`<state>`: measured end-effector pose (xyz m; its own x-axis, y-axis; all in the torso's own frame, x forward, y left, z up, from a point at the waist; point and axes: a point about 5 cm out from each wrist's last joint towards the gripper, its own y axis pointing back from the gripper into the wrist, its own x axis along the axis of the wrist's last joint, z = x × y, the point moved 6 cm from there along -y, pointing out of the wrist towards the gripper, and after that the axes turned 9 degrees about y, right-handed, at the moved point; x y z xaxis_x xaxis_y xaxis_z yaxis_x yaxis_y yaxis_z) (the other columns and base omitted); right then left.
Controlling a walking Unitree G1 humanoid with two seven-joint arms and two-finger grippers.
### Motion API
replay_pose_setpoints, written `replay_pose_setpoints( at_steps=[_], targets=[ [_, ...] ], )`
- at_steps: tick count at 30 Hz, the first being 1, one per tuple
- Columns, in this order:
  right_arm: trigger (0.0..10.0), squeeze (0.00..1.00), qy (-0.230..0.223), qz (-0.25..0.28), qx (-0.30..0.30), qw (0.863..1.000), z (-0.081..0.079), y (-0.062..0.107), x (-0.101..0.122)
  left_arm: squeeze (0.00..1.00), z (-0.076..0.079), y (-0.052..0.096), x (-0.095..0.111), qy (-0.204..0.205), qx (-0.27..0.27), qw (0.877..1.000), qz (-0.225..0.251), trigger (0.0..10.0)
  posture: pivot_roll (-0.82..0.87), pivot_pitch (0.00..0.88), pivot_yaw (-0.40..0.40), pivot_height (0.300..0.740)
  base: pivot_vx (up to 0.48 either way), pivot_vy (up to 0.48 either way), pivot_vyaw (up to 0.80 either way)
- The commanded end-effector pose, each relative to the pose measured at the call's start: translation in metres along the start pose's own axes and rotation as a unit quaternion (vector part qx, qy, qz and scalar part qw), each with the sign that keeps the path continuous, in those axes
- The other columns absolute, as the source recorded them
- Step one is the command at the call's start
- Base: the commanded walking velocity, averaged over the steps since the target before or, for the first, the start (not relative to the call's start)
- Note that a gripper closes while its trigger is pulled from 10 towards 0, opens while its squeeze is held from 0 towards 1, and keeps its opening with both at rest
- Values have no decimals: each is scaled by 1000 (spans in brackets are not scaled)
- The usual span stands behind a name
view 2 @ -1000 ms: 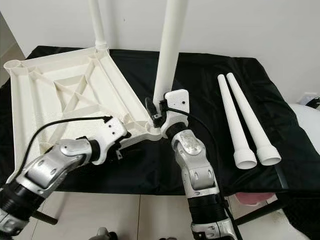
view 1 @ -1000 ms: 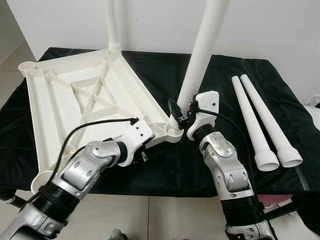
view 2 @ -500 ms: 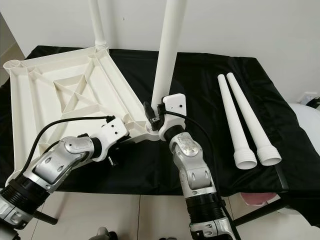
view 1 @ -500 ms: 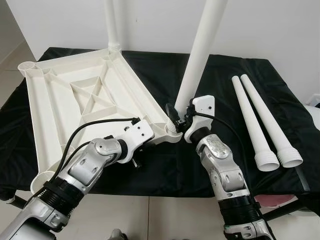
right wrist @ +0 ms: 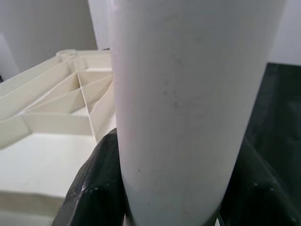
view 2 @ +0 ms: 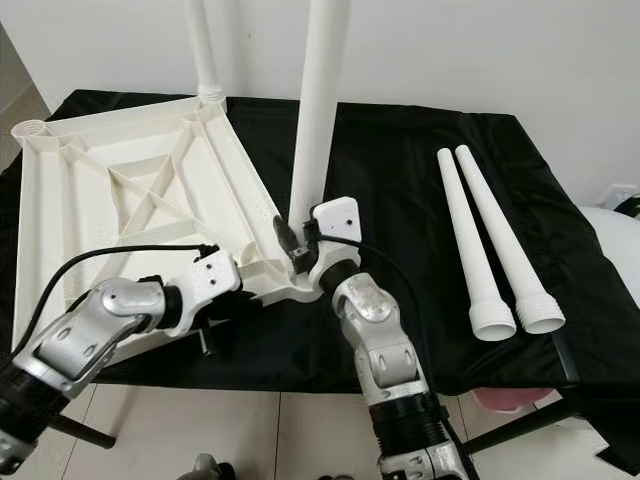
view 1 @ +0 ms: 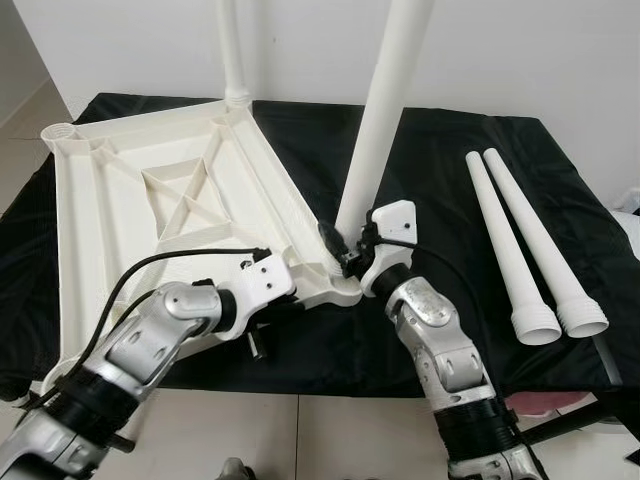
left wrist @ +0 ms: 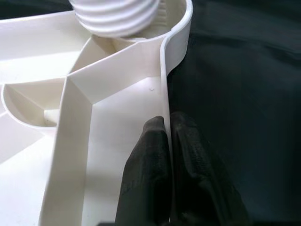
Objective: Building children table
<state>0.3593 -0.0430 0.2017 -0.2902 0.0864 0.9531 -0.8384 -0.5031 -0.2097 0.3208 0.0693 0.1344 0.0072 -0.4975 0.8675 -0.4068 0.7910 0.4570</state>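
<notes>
Since 1 second ago your right hand (view 1: 347, 252) has carried the gripped leg (view 1: 375, 130) more upright over the tabletop (view 1: 150, 200) corner socket on the bench (view 1: 450, 170), left hand (left wrist: 167, 155) pinching the rim; tilt could cross-thread it.

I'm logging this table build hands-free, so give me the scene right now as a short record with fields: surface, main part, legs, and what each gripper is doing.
surface: black cloth spread over a table
main part: white tabletop lying upside down, ribs facing up
fitted leg: far leg upright in the far corner socket
leg in work: near leg upright, threaded end at the near corner socket
loose legs: two spare legs lying side by side on the robot's right
left gripper: shut on the tabletop's rim near that socket
right gripper: shut on the near leg's base
</notes>
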Motion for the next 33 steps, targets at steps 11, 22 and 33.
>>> replay_pose_setpoints(
  at_steps=[11, 22, 33],
  targets=[
    [10000, 0, -6, 9, 11, 1000, -5, 5, 4, 1000, 7, -13, 15, -2, -3, 999, 35, 10000, 60, 122, -28, 740, 0, 0, 0],
    [10000, 0, -6, 10, 4, 1000, -2, 7, 5, 0, 3, -28, 30, 11, -3, 999, 52, 10000, 55, 129, -23, 740, 0, 0, 0],
    [9843, 0, -5, 10, -2, 1000, 2, 7, 5, 0, 1, -43, 26, 38, 1, 998, 45, 10000, 52, 130, -17, 740, 0, 0, 0]
  ],
)
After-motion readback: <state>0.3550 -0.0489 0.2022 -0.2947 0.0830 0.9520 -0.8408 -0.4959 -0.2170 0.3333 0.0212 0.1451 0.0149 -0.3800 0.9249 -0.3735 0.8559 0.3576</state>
